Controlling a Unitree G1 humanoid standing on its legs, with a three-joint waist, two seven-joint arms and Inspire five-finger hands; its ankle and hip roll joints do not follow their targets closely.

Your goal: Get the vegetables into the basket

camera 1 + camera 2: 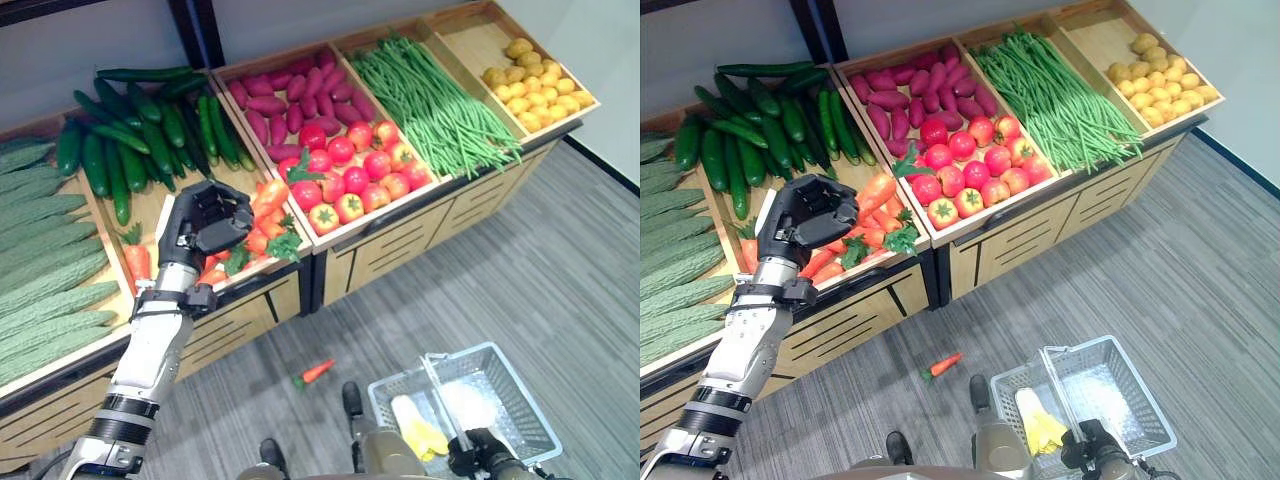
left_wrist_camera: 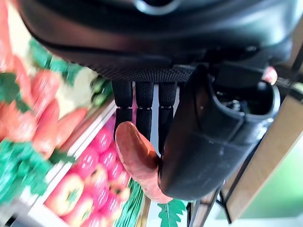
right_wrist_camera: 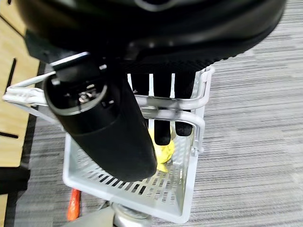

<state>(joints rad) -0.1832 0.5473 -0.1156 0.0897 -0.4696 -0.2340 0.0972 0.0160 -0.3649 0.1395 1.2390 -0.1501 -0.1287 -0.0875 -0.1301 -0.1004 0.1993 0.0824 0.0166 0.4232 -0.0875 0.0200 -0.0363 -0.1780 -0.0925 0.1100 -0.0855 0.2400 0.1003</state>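
Carrot (image 2: 139, 163) sat pinched in left robot hand (image 1: 207, 222) over counter (image 1: 330, 240), seen from its wrist; right robot hand (image 3: 142, 94) gripped basket (image 1: 505, 385) handle; another carrot (image 1: 316, 372) lay on floor.

Orange carrot (image 2: 139, 163), white mesh basket (image 1: 520, 400), grey striped carpet (image 1: 560, 270)

Wooden produce stand (image 1: 400, 240) with carrots (image 1: 262, 215), tomatoes (image 1: 350, 165), green beans (image 1: 430, 100), stray carrot (image 1: 315, 373) on grey floor (image 1: 560, 290)

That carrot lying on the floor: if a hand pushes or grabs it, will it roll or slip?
The carrot on the floor is tapered, so a push would probably swing it round. It looks smooth and stiff, so it may slip from a loose pinch. The carpet should limit rolling.
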